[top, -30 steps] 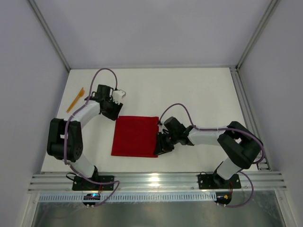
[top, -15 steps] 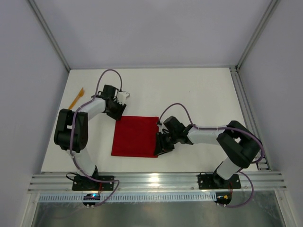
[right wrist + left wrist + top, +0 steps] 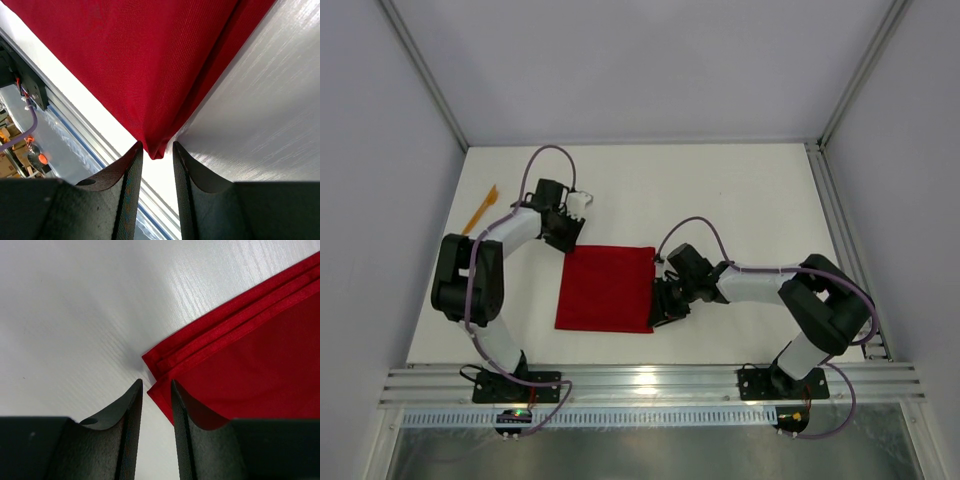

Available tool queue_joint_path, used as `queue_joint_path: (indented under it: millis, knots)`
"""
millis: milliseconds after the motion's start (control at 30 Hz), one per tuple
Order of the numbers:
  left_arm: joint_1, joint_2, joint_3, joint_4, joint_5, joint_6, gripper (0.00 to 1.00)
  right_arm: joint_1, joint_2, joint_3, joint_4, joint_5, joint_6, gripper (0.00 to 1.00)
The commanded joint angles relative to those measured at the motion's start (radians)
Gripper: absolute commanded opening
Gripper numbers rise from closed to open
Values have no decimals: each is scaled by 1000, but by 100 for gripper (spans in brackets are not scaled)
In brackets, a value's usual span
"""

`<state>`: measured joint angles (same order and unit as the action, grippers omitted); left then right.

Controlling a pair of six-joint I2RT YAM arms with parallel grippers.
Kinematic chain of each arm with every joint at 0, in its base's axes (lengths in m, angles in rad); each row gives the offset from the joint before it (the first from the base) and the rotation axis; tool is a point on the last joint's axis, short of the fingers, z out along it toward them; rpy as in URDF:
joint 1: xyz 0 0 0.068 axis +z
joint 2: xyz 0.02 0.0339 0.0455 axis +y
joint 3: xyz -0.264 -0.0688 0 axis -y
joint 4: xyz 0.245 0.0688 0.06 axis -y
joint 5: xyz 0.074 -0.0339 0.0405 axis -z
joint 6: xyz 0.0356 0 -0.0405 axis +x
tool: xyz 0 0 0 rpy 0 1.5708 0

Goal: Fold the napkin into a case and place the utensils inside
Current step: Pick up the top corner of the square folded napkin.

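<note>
Plainly, grey walls [image 3: 640,60] enclose the white table [image 3: 750,200] and napkin [image 3: 605,288]

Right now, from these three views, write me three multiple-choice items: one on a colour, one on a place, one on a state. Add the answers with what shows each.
1. What colour is the napkin?
A) blue
B) white
C) red

2. Where does the orange utensil lie?
A) on top of the cloth
B) at the far left of the table, apart from the napkin
C) beside the right arm's base

3. How does the napkin lie?
A) folded flat in layers
B) bunched into a ball
C) draped over an arm

Answers:
1 C, it is red in every view.
2 B, the top view shows it at the far left with bare table between.
3 A, the left wrist view shows stacked edges at its corner.
</note>
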<state>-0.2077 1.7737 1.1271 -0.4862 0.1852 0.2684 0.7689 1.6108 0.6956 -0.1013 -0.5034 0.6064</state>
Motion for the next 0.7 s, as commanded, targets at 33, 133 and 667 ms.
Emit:
queue_joint_path:
  millis: [33, 133, 667]
  knots:
    - [2, -59, -16, 23, 26, -9, 31, -13, 37, -7, -55, 77, -39, 36]
    - [2, -51, -16, 18, 22, -3, 30, -16, 37, -5, -60, 81, -42, 36]
    - [1, -46, -13, 3, 42, 8, 13, -17, 41, -5, -44, 69, -31, 36]
